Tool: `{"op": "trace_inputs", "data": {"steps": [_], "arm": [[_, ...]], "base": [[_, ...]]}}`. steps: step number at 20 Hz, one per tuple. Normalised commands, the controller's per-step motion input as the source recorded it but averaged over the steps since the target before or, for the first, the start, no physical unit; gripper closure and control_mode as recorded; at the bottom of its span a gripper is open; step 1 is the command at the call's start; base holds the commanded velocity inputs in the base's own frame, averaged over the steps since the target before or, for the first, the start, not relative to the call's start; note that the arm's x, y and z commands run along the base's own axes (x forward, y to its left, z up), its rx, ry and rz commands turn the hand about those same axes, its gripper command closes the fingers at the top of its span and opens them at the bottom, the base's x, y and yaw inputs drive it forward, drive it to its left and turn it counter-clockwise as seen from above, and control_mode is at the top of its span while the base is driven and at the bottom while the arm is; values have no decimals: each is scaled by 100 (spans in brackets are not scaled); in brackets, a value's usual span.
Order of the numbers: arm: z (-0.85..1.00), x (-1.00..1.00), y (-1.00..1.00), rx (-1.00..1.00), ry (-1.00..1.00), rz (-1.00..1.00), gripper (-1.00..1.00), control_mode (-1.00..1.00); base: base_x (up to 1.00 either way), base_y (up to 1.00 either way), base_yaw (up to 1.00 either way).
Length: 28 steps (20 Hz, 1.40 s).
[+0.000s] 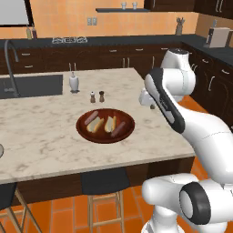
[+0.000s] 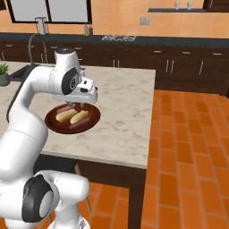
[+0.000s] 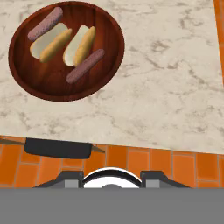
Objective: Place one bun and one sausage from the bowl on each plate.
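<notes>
The brown wooden bowl [image 1: 105, 136] [image 2: 53, 125] [image 3: 26, 74] sits on the marble island near its front edge. Two split buns [image 1: 94, 124] [image 1: 110, 124] [image 3: 48, 43] [image 3: 80, 43] lie in it side by side. One sausage [image 3: 45, 22] [image 1: 92, 116] lies on the far side of the buns, and another [image 3: 85, 65] [image 1: 119, 129] lies on the near side. My gripper [image 1: 150, 105] [image 2: 79, 105] [image 3: 112, 176] hangs open and empty above the counter, well above the bowl and off to its right. A pale sliver [image 1: 1, 150] at the counter's left edge may be a plate; I cannot tell.
Salt and pepper shakers [image 1: 93, 97] [image 1: 102, 96] and a white bottle [image 1: 73, 83] stand behind the bowl. A sink [image 1: 29, 85] with a faucet is at the back left. A dark stool [image 1: 104, 181] [image 3: 57, 148] stands under the counter's front edge. Orange tiled floor lies to the right.
</notes>
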Motion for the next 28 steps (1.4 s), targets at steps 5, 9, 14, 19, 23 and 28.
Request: {"op": "trace_inputs", "data": {"steps": [5, 9, 14, 19, 23, 28], "arm": [[-9, 30, 49, 0, 0, -9, -100, -100], [-43, 91, 72, 1, 6, -12, -100, -100], [-74, 100, 61, 0, 28, -20, -100, -100], [-59, 100, 1, 0, 7, -7, -100, -100], [-73, 100, 1, 0, 12, -5, -100, -100], [-64, 96, 6, 0, 7, 1, -100, -100]], "base": [[0, 0, 0], [0, 0, 0], [0, 0, 0], [0, 0, 0], [0, 0, 0], [0, 0, 0]]}}
